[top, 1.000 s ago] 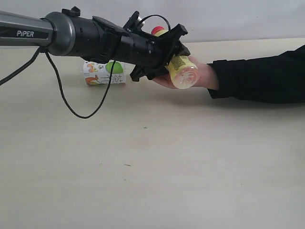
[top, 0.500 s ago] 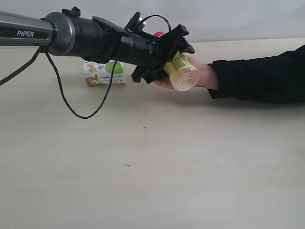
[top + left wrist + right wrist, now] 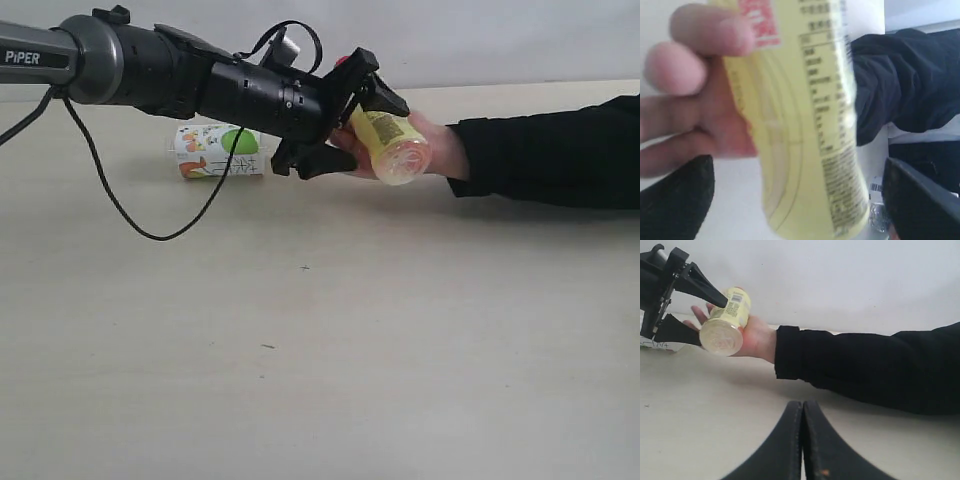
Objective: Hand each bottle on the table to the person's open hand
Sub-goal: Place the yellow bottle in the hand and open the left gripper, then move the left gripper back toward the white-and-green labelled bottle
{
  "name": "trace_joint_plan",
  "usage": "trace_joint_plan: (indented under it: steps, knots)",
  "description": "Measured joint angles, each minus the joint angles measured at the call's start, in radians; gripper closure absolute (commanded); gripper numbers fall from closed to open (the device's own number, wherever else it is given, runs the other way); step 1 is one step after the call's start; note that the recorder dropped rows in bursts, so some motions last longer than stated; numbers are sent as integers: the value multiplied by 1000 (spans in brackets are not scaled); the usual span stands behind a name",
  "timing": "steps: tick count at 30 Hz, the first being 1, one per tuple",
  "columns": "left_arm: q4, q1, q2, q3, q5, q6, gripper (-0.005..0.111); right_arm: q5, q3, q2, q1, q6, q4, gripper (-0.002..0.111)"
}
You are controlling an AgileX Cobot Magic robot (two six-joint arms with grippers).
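A yellow bottle (image 3: 390,140) with a red cap lies across the person's open hand (image 3: 440,150), base toward the camera. My left gripper (image 3: 375,137) straddles it with both jaws spread wide. In the left wrist view the bottle (image 3: 810,150) sits between the dark fingers (image 3: 675,200) with a gap on each side, and the hand (image 3: 690,115) is curled under it. A short bottle (image 3: 218,152) with a green-apple label lies on the table (image 3: 320,330) behind my left arm. My right gripper (image 3: 802,405) is shut and empty, well above the table, facing the hand (image 3: 757,337) and bottle (image 3: 727,322).
The person's black sleeve (image 3: 550,150) stretches along the table from the right edge. A black cable (image 3: 130,215) hangs in a loop under my left arm. A bit of clear plastic with a barcode (image 3: 876,200) shows beyond the yellow bottle.
My left gripper's jaws have spread wider off the yellow bottle and the arm has drawn back to the left. The bottle has shifted slightly right, resting in the hand.
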Motion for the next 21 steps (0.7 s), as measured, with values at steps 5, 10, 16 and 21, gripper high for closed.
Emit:
trace_joint_plan:
  steps: [5, 10, 16, 21]
  knots:
    - [27, 12, -26, 0, 52, 74, 20, 0, 0, 0, 0, 0, 0, 108]
    - [50, 51, -58, 0, 171, 187, 21, 0, 0, 0, 0, 0, 0, 108]
    - [158, 121, -111, 0, 300, 338, 52, 0, 0, 0, 0, 0, 0, 108]
    - [248, 155, -146, 0, 368, 361, 65, 0, 0, 0, 0, 0, 0, 108]
